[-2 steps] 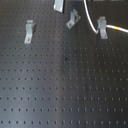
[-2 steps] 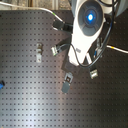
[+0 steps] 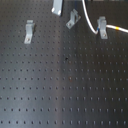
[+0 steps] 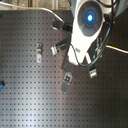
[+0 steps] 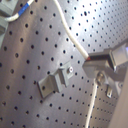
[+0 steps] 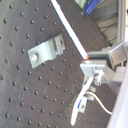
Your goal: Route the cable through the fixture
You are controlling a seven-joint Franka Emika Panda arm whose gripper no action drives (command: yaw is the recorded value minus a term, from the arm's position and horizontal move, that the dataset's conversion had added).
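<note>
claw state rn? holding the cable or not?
Claw: shut on the cable, seen in both wrist views; the white cord runs out from between the fingertips.

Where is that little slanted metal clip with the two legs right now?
In the first exterior view, the slanted clip stands near the top of the perforated board, just left of the white cable, with the upright clip beyond the cable.

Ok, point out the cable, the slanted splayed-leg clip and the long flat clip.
cable point(image 3: 88, 22), first exterior view, on its white run.
slanted clip point(image 3: 73, 20), first exterior view, mid-body.
long flat clip point(image 3: 29, 31), first exterior view, middle of strip.
</note>
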